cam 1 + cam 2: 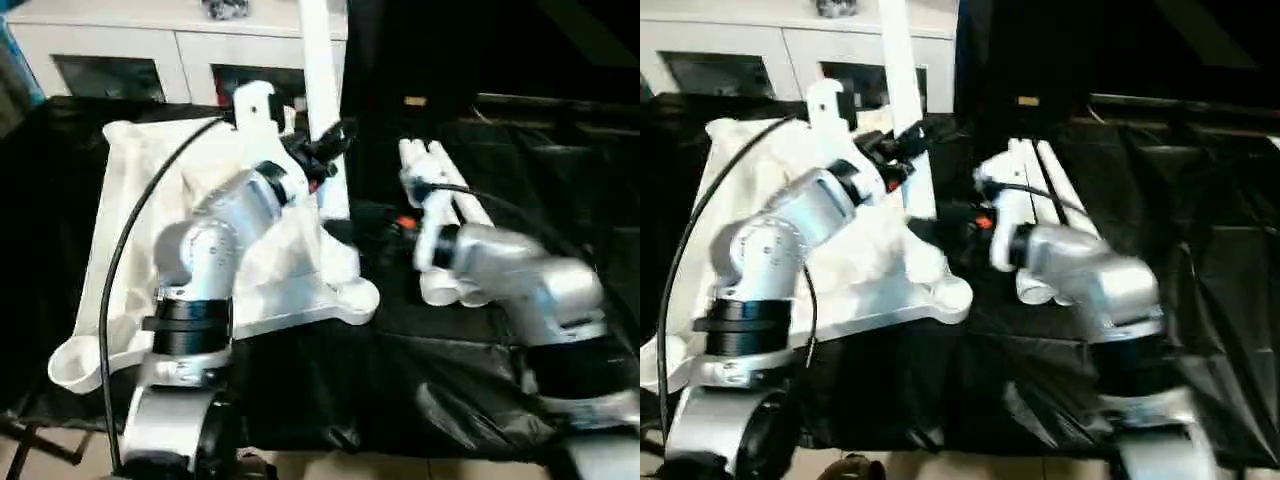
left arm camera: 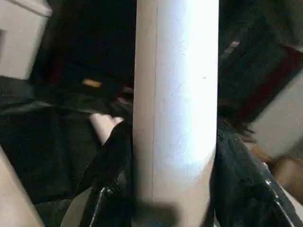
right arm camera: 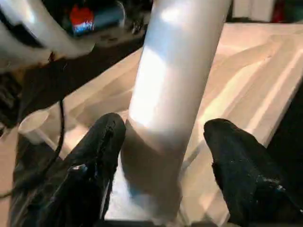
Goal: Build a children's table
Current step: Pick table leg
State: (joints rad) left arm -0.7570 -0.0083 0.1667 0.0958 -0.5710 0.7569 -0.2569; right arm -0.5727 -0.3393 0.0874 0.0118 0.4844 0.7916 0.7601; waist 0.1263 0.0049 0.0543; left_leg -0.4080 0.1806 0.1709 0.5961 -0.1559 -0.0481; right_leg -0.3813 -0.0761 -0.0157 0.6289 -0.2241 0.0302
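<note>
Tabletop (image 1: 130, 250): lies underside up on black-draped counter (image 1: 400, 360), sockets exposed for fitting. Leg (image 1: 322, 100): stands upright at near right corner of tabletop, apparently seated in socket. Left gripper (image 2: 168, 208): jaws clamped on leg, likely steadying it. Right gripper (image 3: 163, 156): jaws apart either side of same leg, one visibly clear. Spare legs (image 1: 440, 200): on counter beside tabletop, awaiting turn.

White cabinet (image 1: 170, 50) behind black-draped bench (image 1: 420, 350)
</note>
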